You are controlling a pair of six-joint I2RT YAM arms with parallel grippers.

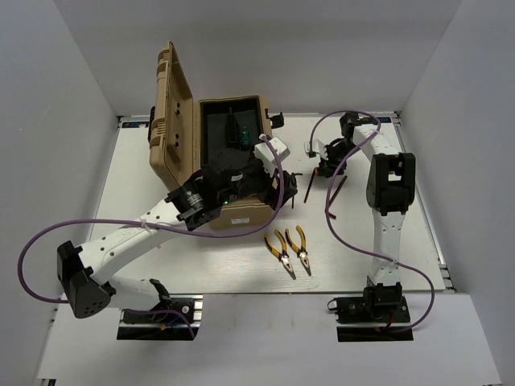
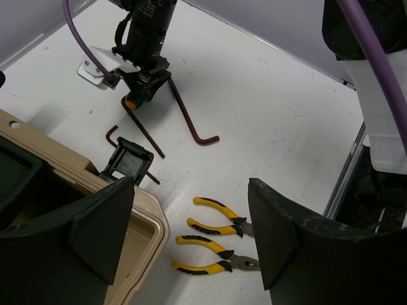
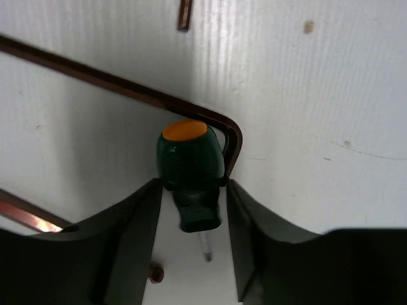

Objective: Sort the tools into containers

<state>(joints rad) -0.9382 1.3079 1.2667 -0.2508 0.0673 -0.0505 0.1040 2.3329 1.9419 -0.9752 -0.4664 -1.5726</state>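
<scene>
The screwdriver, green-handled with an orange cap, sits between the two fingers of the right hand. The fingers are about half open and closing on the handle from both sides. Its thin shaft points back toward the wrist. A brown hex key lies on the white surface with its bend curling round the side of the handle, right against it. A second hex key shows at the lower left edge, running beneath the left finger. From this close I cannot tell whether the screwdriver is resting on the surface or raised off it.

The left wrist view shows this from farther off, with the orange cap low and beside the key's bend. It also picks up a short third key just beside the toolbox's black latch. The left hand is seen here with its fingers spread wide, holding and touching nothing. It hangs over the tan corner of the toolbox. Two yellow-handled pliers lie side by side on the surface below it.

Only the overhead view takes in the whole box. Its lid stands upright on the left, and a small green item, too small to name, lies in the black interior. That view also places the pliers near the front of the surface, well apart from the right hand and the keys.
</scene>
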